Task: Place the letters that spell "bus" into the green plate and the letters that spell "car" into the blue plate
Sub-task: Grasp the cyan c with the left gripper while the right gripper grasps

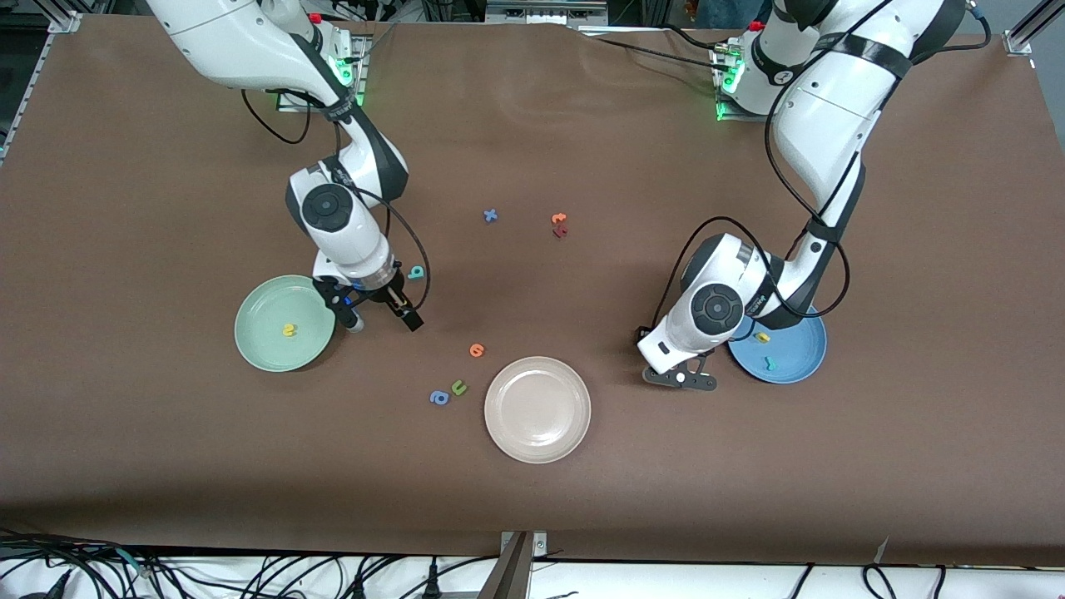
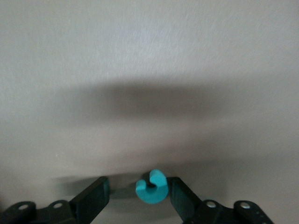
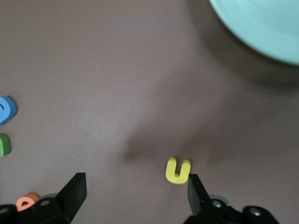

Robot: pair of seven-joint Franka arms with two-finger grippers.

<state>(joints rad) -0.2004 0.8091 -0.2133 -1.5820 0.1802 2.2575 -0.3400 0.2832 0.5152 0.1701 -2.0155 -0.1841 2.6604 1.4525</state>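
Note:
In the left wrist view a teal "c" (image 2: pixel 151 187) lies on the table between the fingers of my left gripper (image 2: pixel 138 199), close against one finger with a gap to the other; the gripper is open. In the front view this gripper (image 1: pixel 681 378) is low beside the blue plate (image 1: pixel 800 356), which holds a yellow "a" (image 1: pixel 761 337) and a teal "r" (image 1: pixel 770 363). My right gripper (image 3: pixel 135 193) is open, with a yellow "u" (image 3: pixel 178 171) by one fingertip. It hovers (image 1: pixel 383 320) beside the green plate (image 1: pixel 262 337), which holds a yellow "s" (image 1: pixel 289 329). A teal "b" (image 1: pixel 416 272) lies just farther from the front camera.
A beige-white plate (image 1: pixel 537 433) sits nearest the front camera. An orange letter (image 1: pixel 476 350), a green "u" (image 1: pixel 458 387) and a blue "a" (image 1: pixel 439 398) lie between it and the green plate. A blue "x" (image 1: pixel 491 215) and orange and dark red letters (image 1: pixel 559 225) lie mid-table.

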